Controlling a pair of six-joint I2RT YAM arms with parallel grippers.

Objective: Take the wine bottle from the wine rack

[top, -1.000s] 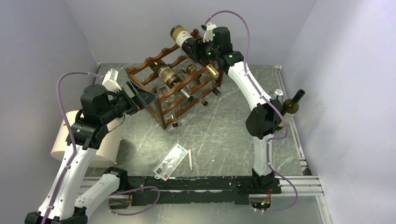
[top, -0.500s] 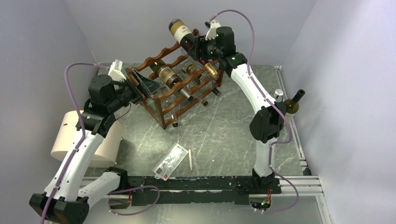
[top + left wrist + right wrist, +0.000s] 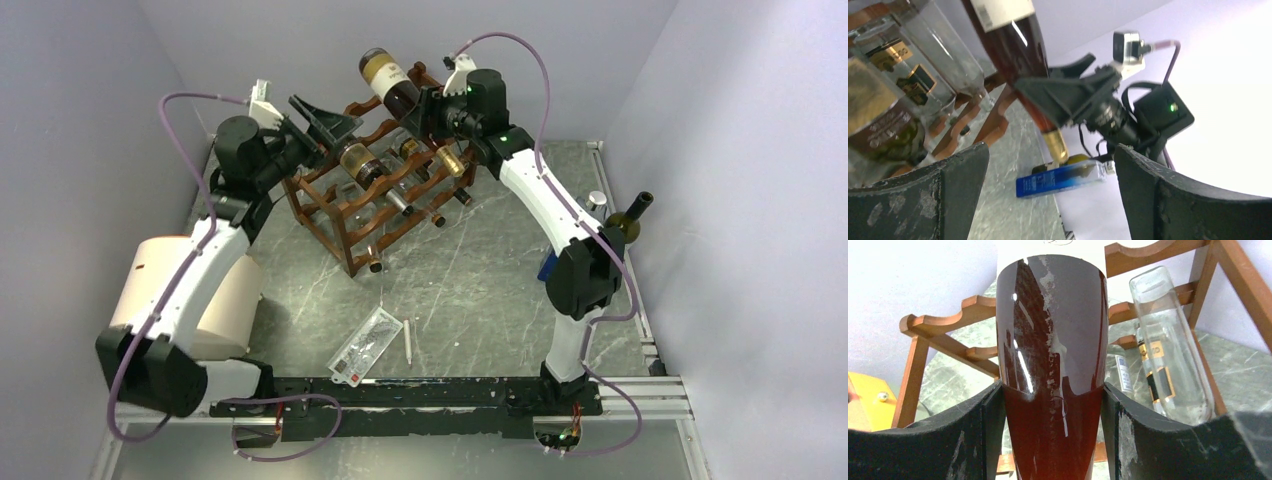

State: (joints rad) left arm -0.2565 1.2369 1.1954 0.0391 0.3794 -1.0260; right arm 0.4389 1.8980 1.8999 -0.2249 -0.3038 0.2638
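Observation:
The wine bottle (image 3: 390, 80), dark red-brown with a cream label, hangs tilted above the top tier of the reddish-brown wine rack (image 3: 370, 205). My right gripper (image 3: 425, 108) is shut on its shoulder. In the right wrist view both pads press the bottle (image 3: 1053, 340) from either side, with the rack (image 3: 948, 325) behind it. My left gripper (image 3: 325, 118) stands wide open at the rack's upper left, holding nothing. In the left wrist view its jaws (image 3: 1050, 155) frame the lifted bottle (image 3: 1020, 65) and the right gripper beyond.
Other bottles lie in the rack, one with a gold label (image 3: 358, 160) and a clear one (image 3: 1168, 365). A green bottle (image 3: 628, 222) stands at the right edge beside a blue box (image 3: 1060, 177). A white roll (image 3: 160, 290) sits left. A card (image 3: 368, 342) and pen (image 3: 408, 342) lie near.
My left arm has risen and swung back towards the rack's top, jaws still open. The right gripper has lifted the bottle slightly higher.

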